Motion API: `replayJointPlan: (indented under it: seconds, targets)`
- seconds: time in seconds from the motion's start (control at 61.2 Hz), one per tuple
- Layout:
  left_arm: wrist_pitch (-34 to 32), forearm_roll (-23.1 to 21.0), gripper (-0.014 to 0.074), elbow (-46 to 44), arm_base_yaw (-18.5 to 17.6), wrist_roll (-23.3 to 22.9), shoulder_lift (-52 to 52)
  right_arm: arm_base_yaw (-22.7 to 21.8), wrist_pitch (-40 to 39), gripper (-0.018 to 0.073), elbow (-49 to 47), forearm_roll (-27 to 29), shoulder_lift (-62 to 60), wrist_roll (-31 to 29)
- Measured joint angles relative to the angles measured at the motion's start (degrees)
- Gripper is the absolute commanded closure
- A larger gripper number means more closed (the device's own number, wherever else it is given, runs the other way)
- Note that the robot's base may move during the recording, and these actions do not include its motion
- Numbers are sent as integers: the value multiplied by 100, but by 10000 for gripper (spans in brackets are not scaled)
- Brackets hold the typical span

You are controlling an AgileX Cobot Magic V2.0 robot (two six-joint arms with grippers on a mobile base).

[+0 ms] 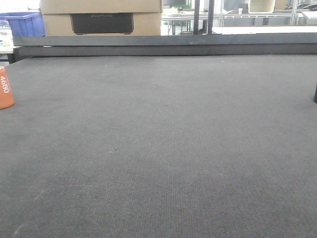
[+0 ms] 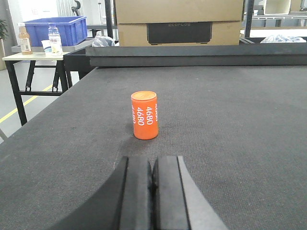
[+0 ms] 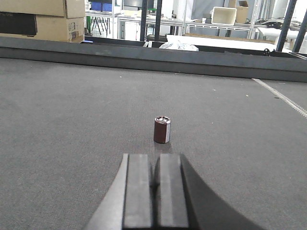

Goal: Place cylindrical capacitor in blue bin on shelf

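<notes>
Dark grey felt is covering the worktop [image 1: 163, 148], which is running back to a low dark rail along its far edge. Behind that rail, cardboard boxes [image 1: 101, 17] are sitting stacked.

A battery cell [image 2: 144, 115] is standing upright on the felt, orange, with white "4680" lettering running down its side. In the front view it is showing only at the far left edge [image 1: 5, 89], partly cut off by the frame. In the left wrist view it is standing out ahead of the left gripper [image 2: 152, 165], nearly in line with it and clearly apart from it. That gripper's jaws are pressing together pad to pad, holding nothing.

The right gripper [image 3: 154, 165] is hovering low over the felt too, its jaws likewise pressing together with nothing between them. Ahead of it, and apart from it, a small dark brown cylinder [image 3: 162, 130] with a silvery top is standing upright on the worktop.

Off the worktop's left side, a side table [image 2: 29, 56] is carrying a blue bin [image 2: 55, 28], and two bottles [image 2: 55, 39] are standing in front of the bin. The bin's corner is also showing at the top left of the front view [image 1: 22, 25]. Metal racks and pale trays are blurring together far behind the right arm.
</notes>
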Motion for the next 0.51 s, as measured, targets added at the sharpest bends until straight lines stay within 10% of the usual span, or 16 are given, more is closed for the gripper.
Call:
replayJointPlan:
  seconds: [0.507]
  targets:
    - [-573, 0, 707, 0, 0, 0, 0, 0, 0, 721, 0, 0, 0, 0]
